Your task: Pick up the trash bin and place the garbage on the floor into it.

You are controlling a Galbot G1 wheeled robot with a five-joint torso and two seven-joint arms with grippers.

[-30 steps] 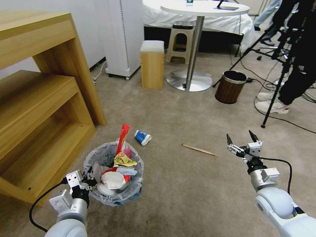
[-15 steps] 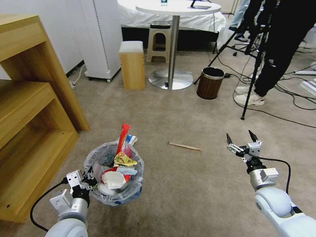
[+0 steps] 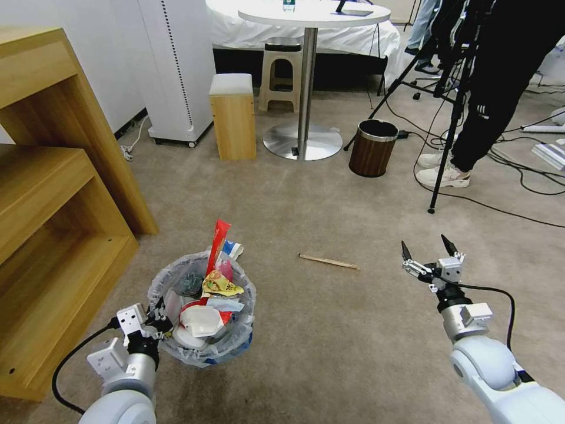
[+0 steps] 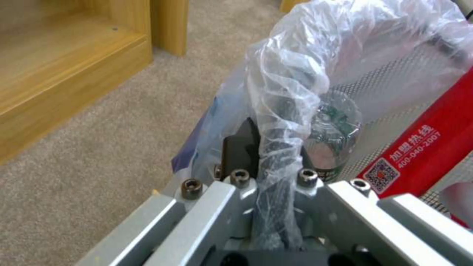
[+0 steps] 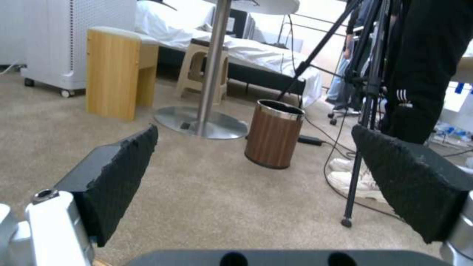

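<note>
Trash bin (image 3: 201,312) lower left, rim clamped by left gripper (image 3: 158,318). Right gripper (image 3: 430,253) spread wide; best approach wooden stick (image 3: 328,261) low, along its middle.

Red wrapper (image 4: 428,147) inside the trash bin (image 4: 295,74), left wrist view: white Chinese characters "加盟热线", number "400-040-2007" printed under them, QR code on a white square beside them. Text runs slanted along the wrapper. Same red wrapper (image 3: 218,238) sticks up out of the bin in head view, print too small to read there. Yellow wrapper (image 3: 219,285) in the bin has printing, not legible. Person's black trousers (image 5: 419,66): small white three-bar logo, no readable letters.
</note>
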